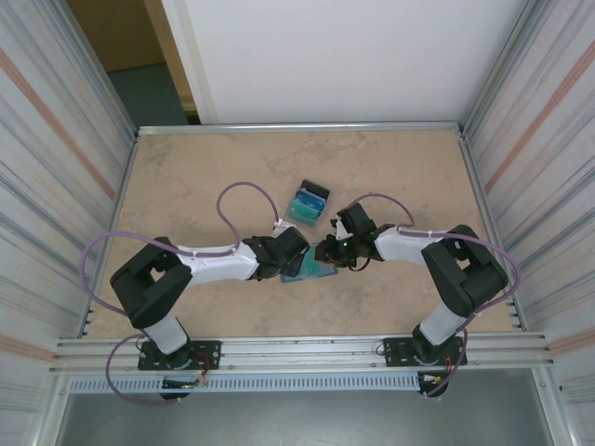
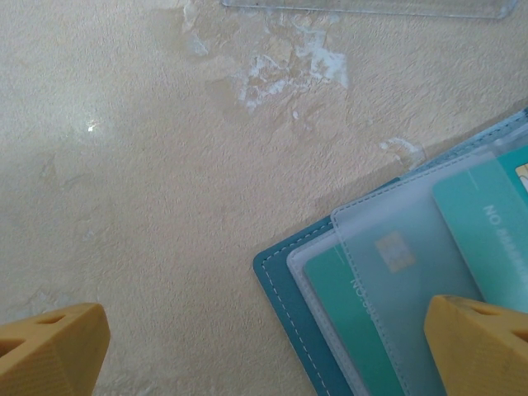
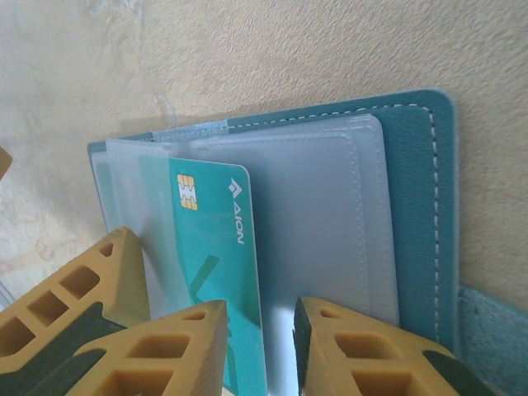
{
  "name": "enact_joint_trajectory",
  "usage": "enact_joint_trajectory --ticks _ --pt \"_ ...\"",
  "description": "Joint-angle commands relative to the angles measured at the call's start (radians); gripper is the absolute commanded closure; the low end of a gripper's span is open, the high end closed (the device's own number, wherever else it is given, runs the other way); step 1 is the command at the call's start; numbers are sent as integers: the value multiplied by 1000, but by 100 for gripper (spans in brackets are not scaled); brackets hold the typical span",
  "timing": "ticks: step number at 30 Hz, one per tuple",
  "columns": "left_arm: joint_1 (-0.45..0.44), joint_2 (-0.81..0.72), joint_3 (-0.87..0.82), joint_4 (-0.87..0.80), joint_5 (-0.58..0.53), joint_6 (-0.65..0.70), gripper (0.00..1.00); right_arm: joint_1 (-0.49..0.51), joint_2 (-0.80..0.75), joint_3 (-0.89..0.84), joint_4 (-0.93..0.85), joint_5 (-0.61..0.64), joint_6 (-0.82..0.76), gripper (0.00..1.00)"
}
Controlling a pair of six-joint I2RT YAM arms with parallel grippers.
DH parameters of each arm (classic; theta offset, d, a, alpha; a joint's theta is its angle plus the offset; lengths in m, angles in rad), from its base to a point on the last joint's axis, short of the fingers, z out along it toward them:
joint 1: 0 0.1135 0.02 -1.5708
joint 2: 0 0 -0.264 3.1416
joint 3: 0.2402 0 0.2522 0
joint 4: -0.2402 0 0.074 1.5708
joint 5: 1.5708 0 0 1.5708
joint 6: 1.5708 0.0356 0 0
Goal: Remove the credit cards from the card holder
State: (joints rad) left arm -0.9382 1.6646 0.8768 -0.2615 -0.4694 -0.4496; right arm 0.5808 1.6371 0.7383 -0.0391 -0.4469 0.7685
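Right wrist view: hovering, right jaws narrowly parted, over teal-green plastic credit card (image 3: 216, 256) in teal-blue bifold card holder (image 3: 410, 165), seemingly gripping nothing; holding left jaws wide, empty.

one teal-blue card holder (image 1: 312, 270) lies open at the middle of the desk (image 1: 204, 186). two teal credit cards (image 2: 334, 309) show in its pockets, the second card (image 2: 487, 223) to the right. one small clear tray (image 1: 308, 204) sits farther back. two arms reach in, the left arm (image 1: 218, 260) and the right arm (image 1: 418, 246).
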Motion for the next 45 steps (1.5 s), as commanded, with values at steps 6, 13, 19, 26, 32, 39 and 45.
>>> enact_joint_trajectory --ticks 6,13,19,26,32,39,45 --pt "-8 24 1 -54 -23 -11 1 0 41 -35 85 -48 63 78" --pt "-12 32 3 -56 -21 -11 1 2 59 -28 147 -103 77 80" --pt "-16 34 5 -56 -21 -9 1 2 46 -33 182 -127 81 81" --pt "-17 37 10 -56 -23 -13 1 1 63 -37 205 -139 82 82" --pt "-18 37 10 -60 -25 -12 1 2 93 -42 253 -156 94 88" --pt "-17 30 4 -68 -37 -20 1 -12 79 -47 226 -137 77 100" --pt "-18 28 -2 -79 -54 -22 1 -33 15 -42 87 -56 13 100"
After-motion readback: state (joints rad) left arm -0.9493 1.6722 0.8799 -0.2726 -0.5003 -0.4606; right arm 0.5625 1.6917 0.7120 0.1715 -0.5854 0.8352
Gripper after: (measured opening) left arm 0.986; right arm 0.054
